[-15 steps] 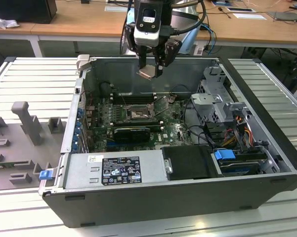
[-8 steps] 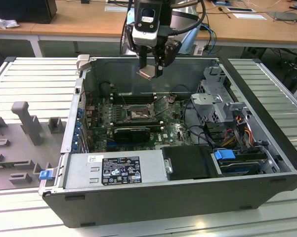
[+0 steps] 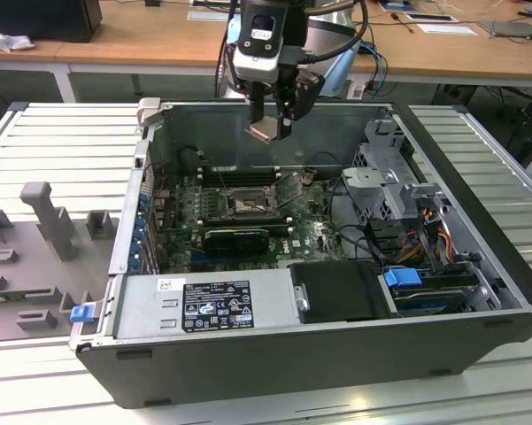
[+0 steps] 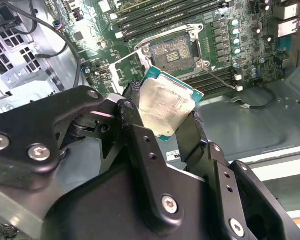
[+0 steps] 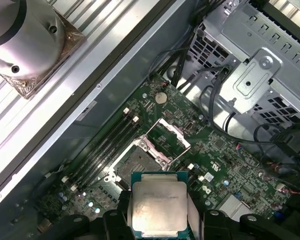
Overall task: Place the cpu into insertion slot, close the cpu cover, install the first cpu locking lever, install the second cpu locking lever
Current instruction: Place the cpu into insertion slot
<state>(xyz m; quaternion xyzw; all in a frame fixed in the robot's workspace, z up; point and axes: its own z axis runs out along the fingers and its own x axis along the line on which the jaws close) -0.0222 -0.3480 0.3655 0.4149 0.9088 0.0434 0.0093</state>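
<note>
cpu (image 4: 165,105) | clamped by its edges in tool (image 4: 163,114) | raised over motherboard (image 5: 219,150), well apart from insertion slot (image 4: 173,50)

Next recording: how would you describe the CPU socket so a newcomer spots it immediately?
Look inside the open computer case, below the cpu in the jaws, at the green motherboard on its floor. Beside the long black memory slots sits the insertion slot: the one square, metal-rimmed socket, its cpu cover flipped open, where its neighbours are narrow strips.
</note>
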